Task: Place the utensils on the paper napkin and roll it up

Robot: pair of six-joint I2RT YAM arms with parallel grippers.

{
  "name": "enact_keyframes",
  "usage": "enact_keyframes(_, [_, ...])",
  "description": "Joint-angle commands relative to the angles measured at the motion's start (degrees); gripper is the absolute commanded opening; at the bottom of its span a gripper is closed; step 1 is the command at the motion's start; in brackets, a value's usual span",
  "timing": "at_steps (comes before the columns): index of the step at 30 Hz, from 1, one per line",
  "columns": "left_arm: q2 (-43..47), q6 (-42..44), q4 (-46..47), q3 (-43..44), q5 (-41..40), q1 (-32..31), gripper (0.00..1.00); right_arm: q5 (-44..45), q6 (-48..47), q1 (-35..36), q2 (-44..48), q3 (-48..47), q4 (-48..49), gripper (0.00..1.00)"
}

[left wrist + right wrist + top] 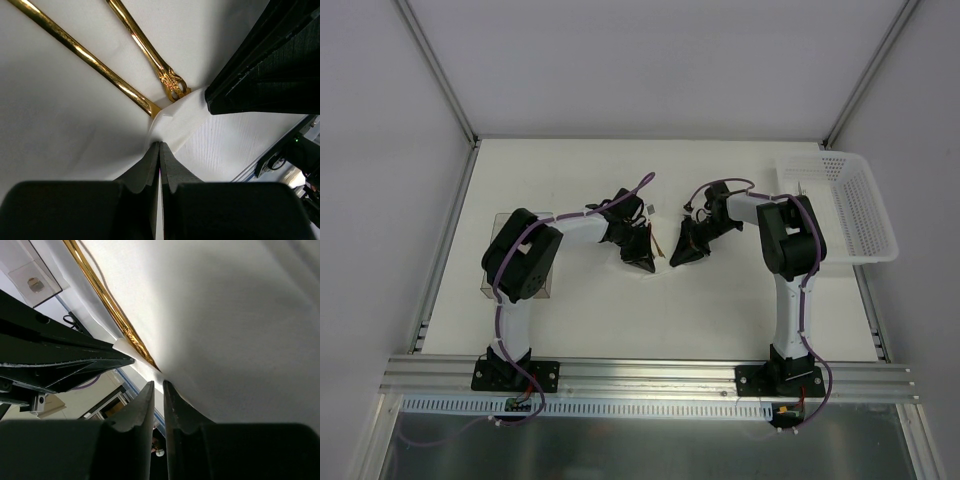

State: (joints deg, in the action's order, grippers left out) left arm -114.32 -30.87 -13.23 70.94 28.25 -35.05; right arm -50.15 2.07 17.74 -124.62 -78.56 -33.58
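Now my left gripper (159, 149) is clamped on the lifted edge of the paper napkin (170, 122). My right gripper (157, 387) is just opening there, beside the utensils (145, 47) lying on it, ready to roll.

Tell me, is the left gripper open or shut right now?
Shut: the left gripper has its fingers together, pinching a fold of the paper napkin beside the utensils.

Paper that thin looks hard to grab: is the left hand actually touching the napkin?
Touching. The left wrist view shows the left hand pinched shut on a raised fold of the paper napkin, with no gap.
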Motion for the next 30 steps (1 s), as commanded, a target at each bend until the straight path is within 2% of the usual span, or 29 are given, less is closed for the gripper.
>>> enact_keyframes(1, [-1.52, 1.08, -2.85, 0.78, -3.73, 0.33, 0.00, 1.82, -3.99, -0.77, 3.67, -0.01, -2.63, 0.18])
enact_keyframes(6, [-1.69, 1.17, -3.11, 0.78, -3.73, 0.33, 0.00, -0.82, -4.70, -0.51, 6.23, -0.45, -0.79, 0.18])
enact_keyframes(16, [-1.87, 1.25, -3.03, 1.04, -3.90, 0.42, 0.00, -6.45, -3.30, 1.60, 5.53, -0.01, 2.56, 0.15])
enact_keyframes(30, [-1.69, 1.43, -3.29, 1.13, -3.90, 0.77, 0.00, -4.52, -2.24, 3.27, 1.84, -1.41, 2.73, 0.14])
